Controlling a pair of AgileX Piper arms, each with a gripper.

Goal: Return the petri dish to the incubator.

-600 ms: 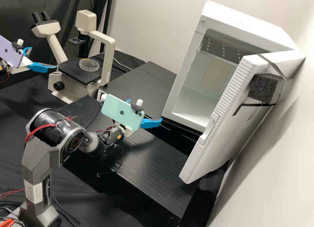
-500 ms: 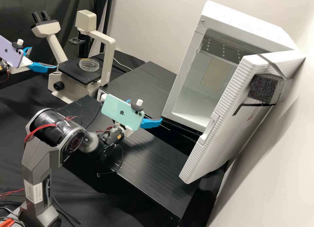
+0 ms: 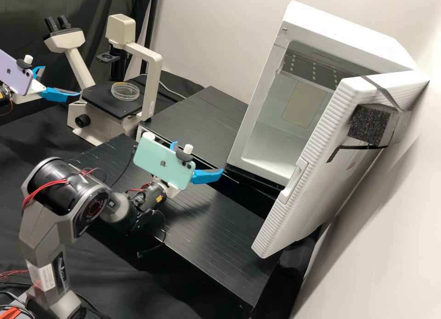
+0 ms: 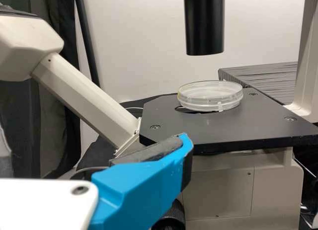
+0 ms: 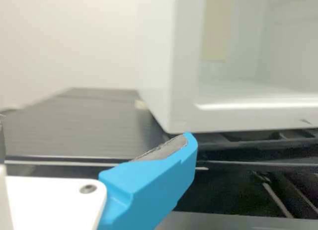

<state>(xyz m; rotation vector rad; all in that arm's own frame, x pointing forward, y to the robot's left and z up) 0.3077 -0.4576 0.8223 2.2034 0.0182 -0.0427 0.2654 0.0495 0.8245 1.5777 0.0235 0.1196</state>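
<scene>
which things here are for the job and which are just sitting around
Job:
- petri dish, on the stage
- inverted microscope, holding it up
- incubator, door open

Seemingly not needed:
- lilac smartphone and mint-green smartphone, mounted on the arms
- foam block, strapped to the door

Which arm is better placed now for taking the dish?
Likely the left: its open jaws are near the dish on the microscope, while the right jaws are by the incubator.
</scene>
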